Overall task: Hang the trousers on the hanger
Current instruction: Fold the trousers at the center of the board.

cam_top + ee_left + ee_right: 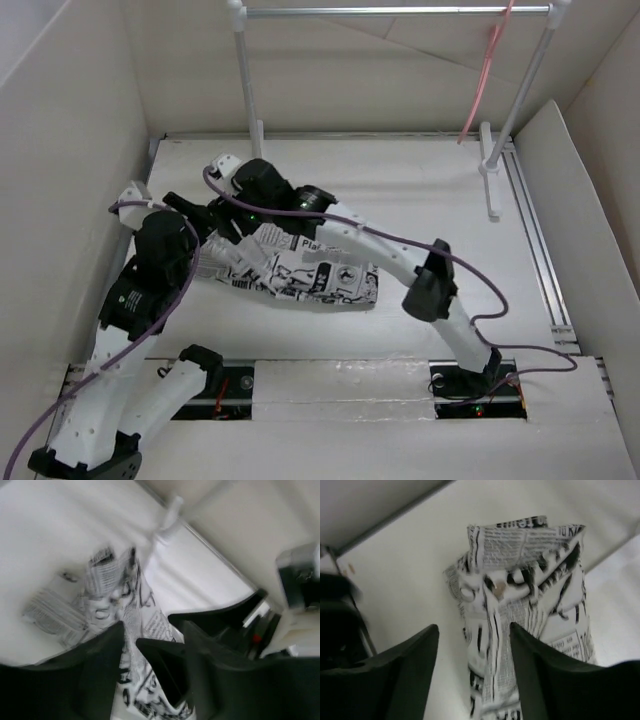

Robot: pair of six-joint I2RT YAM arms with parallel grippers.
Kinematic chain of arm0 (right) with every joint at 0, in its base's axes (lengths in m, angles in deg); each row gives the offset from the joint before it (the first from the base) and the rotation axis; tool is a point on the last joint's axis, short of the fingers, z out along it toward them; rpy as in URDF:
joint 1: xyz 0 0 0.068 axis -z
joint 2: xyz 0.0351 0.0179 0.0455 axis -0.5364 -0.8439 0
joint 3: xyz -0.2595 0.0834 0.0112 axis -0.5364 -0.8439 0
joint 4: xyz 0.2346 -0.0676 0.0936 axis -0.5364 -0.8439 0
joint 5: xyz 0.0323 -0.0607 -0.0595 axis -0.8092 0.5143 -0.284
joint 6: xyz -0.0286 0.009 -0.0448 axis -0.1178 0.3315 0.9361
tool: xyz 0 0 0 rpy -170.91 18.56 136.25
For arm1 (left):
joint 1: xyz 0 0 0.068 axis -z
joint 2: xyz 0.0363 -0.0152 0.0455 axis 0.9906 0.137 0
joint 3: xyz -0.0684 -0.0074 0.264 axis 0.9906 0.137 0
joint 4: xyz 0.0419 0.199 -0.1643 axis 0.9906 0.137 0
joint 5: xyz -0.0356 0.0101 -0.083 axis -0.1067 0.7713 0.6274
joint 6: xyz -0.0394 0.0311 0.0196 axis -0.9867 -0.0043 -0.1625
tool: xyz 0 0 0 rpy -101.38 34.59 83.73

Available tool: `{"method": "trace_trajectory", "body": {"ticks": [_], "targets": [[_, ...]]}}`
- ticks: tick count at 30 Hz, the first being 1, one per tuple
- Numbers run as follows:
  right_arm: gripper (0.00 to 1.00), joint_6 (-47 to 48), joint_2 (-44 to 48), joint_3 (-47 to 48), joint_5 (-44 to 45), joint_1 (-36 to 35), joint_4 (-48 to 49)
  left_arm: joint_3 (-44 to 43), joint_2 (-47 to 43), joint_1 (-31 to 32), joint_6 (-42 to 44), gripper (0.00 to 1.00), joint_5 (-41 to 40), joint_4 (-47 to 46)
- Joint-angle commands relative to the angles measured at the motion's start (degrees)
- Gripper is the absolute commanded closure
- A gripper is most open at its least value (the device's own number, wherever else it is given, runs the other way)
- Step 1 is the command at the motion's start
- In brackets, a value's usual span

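Right hand (pixel 474 628) agape over bunched trousers (pixel 520 570) — hanger (pixel 488 70) well apart

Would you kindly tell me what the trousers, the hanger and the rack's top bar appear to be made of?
The trousers: soft cloth, matte, judging by the folds and creases in the newsprint pattern. The hanger: thin pink rod, perhaps plastic or coated wire; too small to tell. The rack's top bar: silvery, likely metal, with a slight sheen.

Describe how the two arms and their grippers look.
The left arm and right arm have white links joined by black joint housings, with a lilac cable looping along each. The left arm's lowest link is dotted with small holes. The left gripper and right gripper have broad, black, tapered fingers.
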Motion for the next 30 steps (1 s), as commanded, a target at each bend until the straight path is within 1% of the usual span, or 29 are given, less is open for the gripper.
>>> {"method": "trace_trajectory", "body": {"ticks": [1,2,3,4,5,6,7,8,9,10,11,12,13,14,15,16,17,18,19,20,21,23,24,25,26,28,29,30], "targets": [[0.31,-1.76,-9.8,13.87,-10.93,-2.89,-3.89,-3.99,-2.51,-0.28,-1.34,0.45,-5.01,3.72],[0.3,-0.62,-10.43,13.74,-12.85,-2.9,-5.31,-3.46,-2.86,-0.28,-1.34,0.38,-5.97,3.73],[0.3,0.78,-9.82,11.92,-12.96,-2.9,-6.36,-1.37,-2.95,-0.28,-0.99,0.33,-5.64,2.42],[0.3,1.14,-5.47,8.59,-13.31,-2.38,-5.94,-0.13,-2.86,-0.28,-1.08,0.29,-5.02,1.98],[0.31,2.19,-2.03,-2.23,-13.49,-1.59,-3.85,1.1,-2.52,-0.28,-1.17,0.29,-4.06,0.67],[0.32,2.11,2.18,-8.78,-13.23,-1.06,2.18,3.29,-1.9,-0.28,-1.43,0.29,-3.44,-0.22],[0.37,1.85,10.66,-15.2,-12.79,-0.36,5.02,4.7,-0.42,-0.28,-1.34,0.29,-2.57,-1.27],[0.4,1.85,14.75,-27.44,-12.96,0.43,7.75,6.37,0.55,-0.28,-0.99,0.29,-0.12,-4.94],[0.45,1.67,18.53,-33.05,-12.96,1.92,11.26,9.17,1.69,-0.28,-0.56,0.29,0.95,-6.97],[0.65,1.59,25.01,-38.06,-12.35,2.63,11.81,10.16,4.93,-0.28,-0.29,0.3,1.74,-8.39],[0.77,1.67,27.77,-42.81,-10.52,3.33,12.08,10.86,6.79,-0.28,-0.03,0.3,2.45,-10.66],[0.86,1.85,30.32,-50.95,-9.28,4.04,11.65,11.74,8.98,-0.28,0.41,0.3,2.28,-11.99],[1.0,1.85,32.61,-54.51,-8.23,5.87,11.03,11.92,13.35,-0.28,0.68,0.3,2.19,-13.05],[1.0,2.11,36.29,-57.94,-7.87,7.28,10.33,12.1,15.66,-0.8,1.81,0.3,1.84,-15.06],[1.0,2.29,37.98,-63.98,-8.47,8.69,10.85,12.01,17.94,-0.81,2.43,0.31,1.4,-15.95],[1.0,2.46,39.65,-66.74,-9.0,11.31,11.72,11.93,22.49,-0.81,2.61,0.31,1.14,-16.83],[1.0,2.55,41.84,-71.64,-10.92,13.69,13.99,11.58,26.63,-3.42,4.35,0.31,6.09,-18.93],[1.0,2.55,42.56,-71.69,-10.94,13.71,14.89,11.31,26.67,-5.18,4.55,0.31,6.14,-19.64],[1.0,2.64,43.0,-74.73,-11.38,14.76,15.24,11.31,30.58,-7.03,4.29,0.32,8.15,-20.08],[1.0,3.42,43.18,-76.24,-11.55,16.59,15.85,11.57,32.19,-8.96,4.02,0.32,11.56,-20.96],[1.0,3.6,42.57,-77.48,-11.56,17.57,16.9,13.05,33.68,-13.33,4.02,0.32,13.33,-21.93],[1.0,4.13,41.6,-81.25,-13.82,20.9,17.88,14.99,37.47,-17.4,4.28,0.33,17.55,-23.77],[1.0,4.22,40.9,-82.66,-14.28,22.05,19.45,16.13,38.7,-20.81,4.63,0.33,17.83,-23.43],[1.0,4.31,40.46,-83.98,-14.37,22.93,19.99,16.93,40.62,-22.41,4.98,0.33,17.49,-22.91],[1.0,4.92,40.19,-86.17,-14.89,23.9,20.34,17.63,41.08,-23.91,5.16,0.34,17.31,-22.03],[1.0,4.84,38.79,-87.68,-14.98,26.45,20.08,20.62,41.96,-27.68,5.51,0.34,17.92,-21.59],[1.0,7.45,38.61,-89.16,-14.9,27.24,19.99,21.5,42.13,-28.31,4.21,0.33,18.44,-20.37],[1.0,7.91,38.52,-89.79,-15.07,28.81,20.34,22.37,42.14,-28.32,3.85,0.34,19.41,-20.01]]}}
